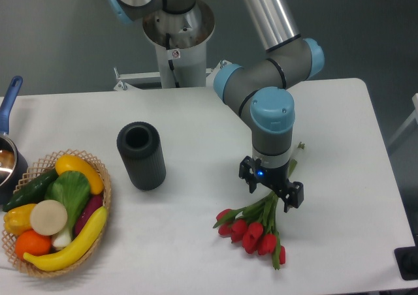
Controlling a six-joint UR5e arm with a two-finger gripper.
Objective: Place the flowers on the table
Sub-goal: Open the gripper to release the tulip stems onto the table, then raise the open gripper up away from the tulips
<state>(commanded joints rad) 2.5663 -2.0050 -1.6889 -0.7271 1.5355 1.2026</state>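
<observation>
Well left of the hand (271, 193): wicker basket (104, 197) of produce, then black cylinder (141, 155). Fingers spread wide, gripping nothing, straddling green stems; flowers (255, 226) lying on the surface (339, 145) just below. Probably light, limp, easily crushed; best pinched mid-stem, never by the red heads.

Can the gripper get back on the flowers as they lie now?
Probably yes. The gripper hangs open right over the stems of the flowers, which lie flat on the table. Nothing stands between them, and the black cylinder is well off to the side.
</observation>
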